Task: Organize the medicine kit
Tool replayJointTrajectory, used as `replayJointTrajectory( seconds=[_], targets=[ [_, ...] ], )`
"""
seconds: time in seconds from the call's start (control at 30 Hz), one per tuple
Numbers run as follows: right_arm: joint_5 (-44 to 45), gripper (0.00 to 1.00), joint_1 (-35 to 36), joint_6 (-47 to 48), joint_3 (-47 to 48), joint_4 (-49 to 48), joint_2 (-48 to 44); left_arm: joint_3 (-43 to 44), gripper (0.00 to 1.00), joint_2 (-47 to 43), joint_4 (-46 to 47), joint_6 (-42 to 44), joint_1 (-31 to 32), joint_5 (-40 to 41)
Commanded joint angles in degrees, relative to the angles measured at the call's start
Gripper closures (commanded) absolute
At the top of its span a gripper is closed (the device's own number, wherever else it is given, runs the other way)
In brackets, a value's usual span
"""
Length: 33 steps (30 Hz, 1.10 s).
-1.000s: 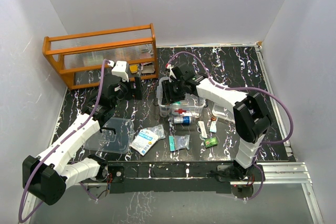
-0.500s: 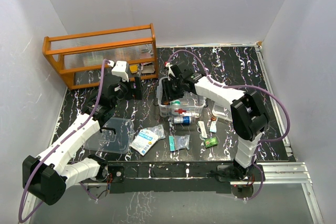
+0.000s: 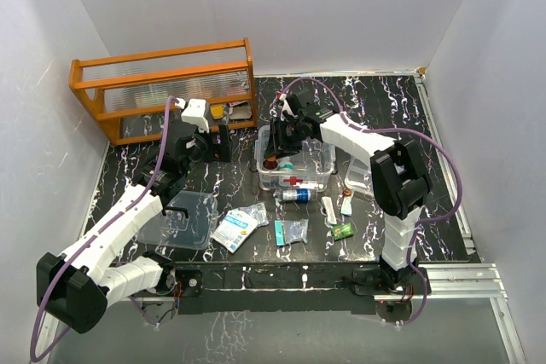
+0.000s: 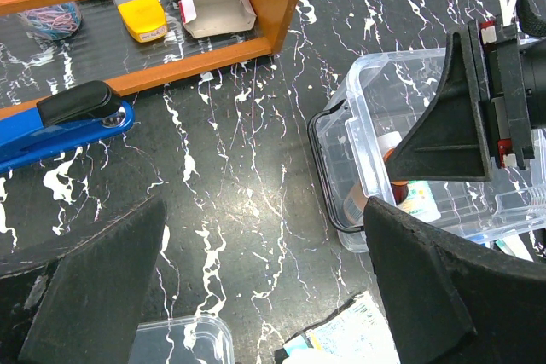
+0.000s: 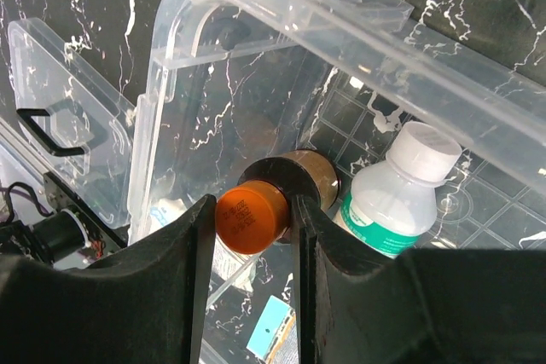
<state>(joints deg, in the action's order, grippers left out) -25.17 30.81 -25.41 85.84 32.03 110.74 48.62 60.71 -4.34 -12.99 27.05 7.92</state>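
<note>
The medicine kit [image 3: 316,179] sits open-topped near the middle of the black marbled table [image 3: 384,108], its long axis running left to right and the front wall with the small red cross [image 3: 294,182] facing the arm bases. Its clear lid [image 3: 192,223] lies flat on the table well to the left, beside the left arm, dark handle [image 3: 177,209] up. The right gripper [image 5: 253,206] reaches down into the left end of the box, and its 2 fingers are closed partway on the orange cap [image 5: 252,223] of an amber bottle [image 5: 316,178], 1 finger pressed to each side. That bottle stands roughly upright with its cap up, close to the left wall and touching a white-capped bottle [image 5: 401,185] with a teal label, also upright. The left gripper [image 4: 264,206] hangs above bare table between the orange rack [image 3: 162,70] and the box, fingers spread as wide as they go and holding nothing. A white and blue packet [image 3: 235,229] lies in front of the box, just right of the lid. The teal label, the packet and a small carton [image 4: 213,13] on the rack floor all carry print, but none of it is sharp enough to read; the red cross is the only mark that can be made out
</note>
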Motion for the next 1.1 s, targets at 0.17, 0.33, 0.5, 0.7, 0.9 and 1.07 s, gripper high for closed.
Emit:
replayJointTrajectory(
  seconds=[0.17, 0.33, 0.5, 0.7, 0.9, 1.07],
  targets=[
    [9.1, 0.75, 0.5, -1.9, 2.2, -2.2, 1.9, -0.9, 0.01, -1.0, 1.3, 0.4, -0.3, -0.1],
    [12.6, 0.7, 0.8, -2.4, 1.3, -3.7, 1.5, -1.0, 0.01, -0.9, 1.3, 0.4, -0.3, -0.1],
    [12.9, 0.69, 1.1, -3.2, 0.6, -5.0, 1.2, -0.9, 0.01, -0.6, 1.4, 0.3, -0.3, -0.3],
    [10.8, 0.61, 1.7, -5.1, -1.8, -6.5, 0.9, -0.9, 0.01, -0.5, 1.4, 0.3, -0.3, -0.3],
    [9.6, 0.54, 1.7, -7.9, -3.3, -7.9, -1.9, -0.8, 0.01, -0.4, 1.4, 0.2, -0.3, -0.5],
    [12.1, 0.47, 1.7, -8.4, -4.2, -8.5, -6.0, -0.9, 0.01, -0.4, 1.4, 0.2, -0.3, -0.6]
  ],
)
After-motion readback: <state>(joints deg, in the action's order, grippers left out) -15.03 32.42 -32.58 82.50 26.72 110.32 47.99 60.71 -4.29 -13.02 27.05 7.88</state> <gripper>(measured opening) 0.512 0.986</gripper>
